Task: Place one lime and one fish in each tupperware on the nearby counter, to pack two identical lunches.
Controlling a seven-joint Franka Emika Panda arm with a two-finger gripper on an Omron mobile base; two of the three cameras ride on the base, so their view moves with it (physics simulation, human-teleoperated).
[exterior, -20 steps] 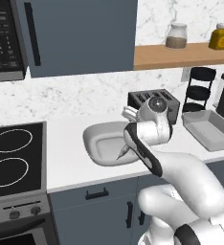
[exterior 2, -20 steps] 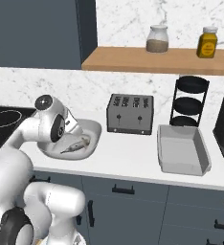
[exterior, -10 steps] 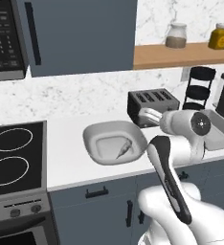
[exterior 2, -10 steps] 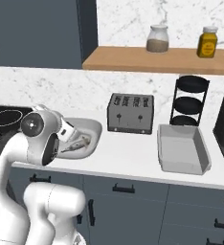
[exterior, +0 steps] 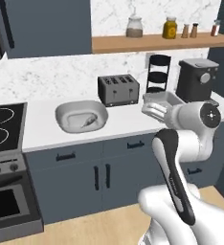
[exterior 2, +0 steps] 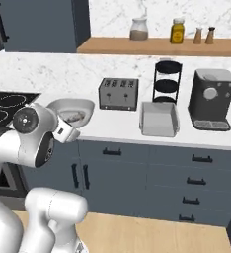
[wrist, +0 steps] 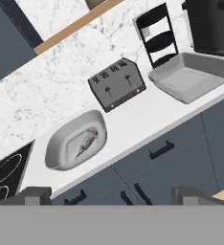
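Whitish tupperware (wrist: 61,153) left of toaster (wrist: 117,85) holds one fish (wrist: 86,142); grey tupperware (wrist: 190,79) sits right of it; gripper (wrist: 111,195) hangs back from counter (wrist: 133,122), fingers apart, gripping nothing.

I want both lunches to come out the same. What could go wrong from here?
1. Only the whiter tupperware by the stove holds a fish; the grey tupperware by the coffee machine looks empty, so the lunches may end up uneven.
2. No lime is visible in either tub, so both may go unfinished.
3. The gripper hangs open over the cabinet fronts, away from the tubs, carrying nothing.
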